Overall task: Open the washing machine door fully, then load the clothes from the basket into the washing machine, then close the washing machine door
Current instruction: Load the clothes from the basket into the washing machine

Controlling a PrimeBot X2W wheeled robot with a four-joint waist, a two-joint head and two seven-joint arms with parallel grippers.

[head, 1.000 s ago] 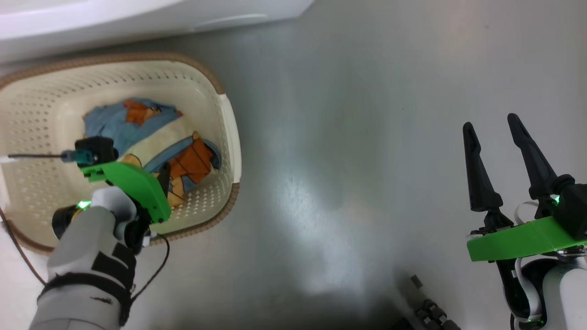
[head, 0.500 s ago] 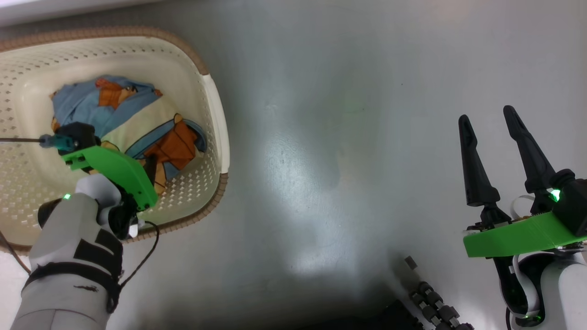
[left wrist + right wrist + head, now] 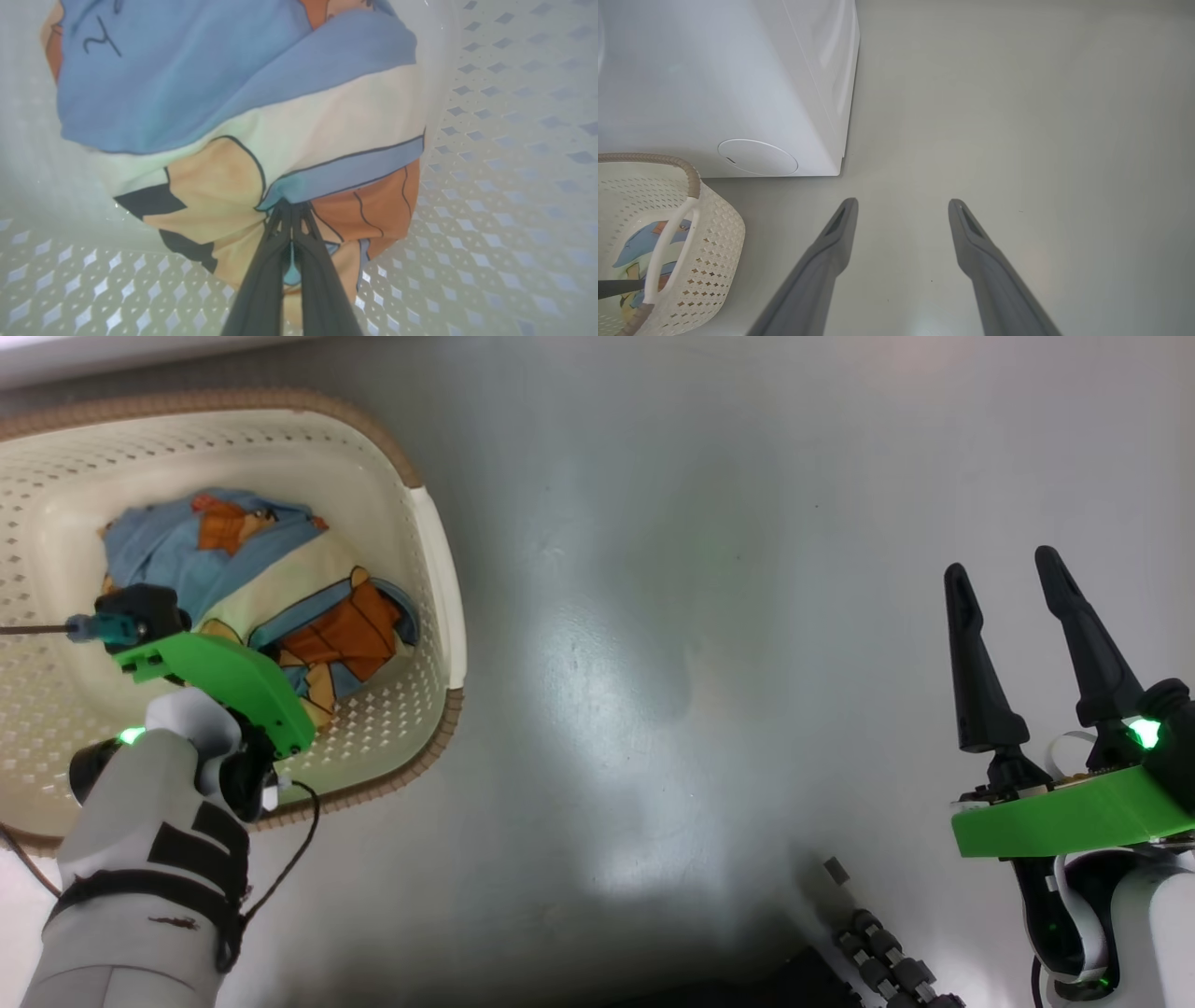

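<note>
The cream basket (image 3: 439,551) stands on the floor at the left, with the blue and orange printed clothes (image 3: 233,569) lying in it. My left arm reaches down into the basket. In the left wrist view my left gripper (image 3: 290,210) is shut, pinching a fold of the clothes (image 3: 233,93) between its fingertips. My right gripper (image 3: 1000,561) hangs open over bare floor at the right, holding nothing. The right wrist view has the right gripper (image 3: 902,202) pointing past the basket (image 3: 719,224) and the white washing machine (image 3: 738,70). The washing machine door is out of view.
A white edge of the machine (image 3: 93,355) runs along the head view's top left. A round white cover (image 3: 757,157) sits low on its side. Dark base hardware (image 3: 878,952) shows at the bottom. Open grey floor (image 3: 700,663) lies between basket and right gripper.
The left gripper has closed on the clothes in the basket. The head view shifted a little between the oldest frame and the later ones. The right gripper stays open.
</note>
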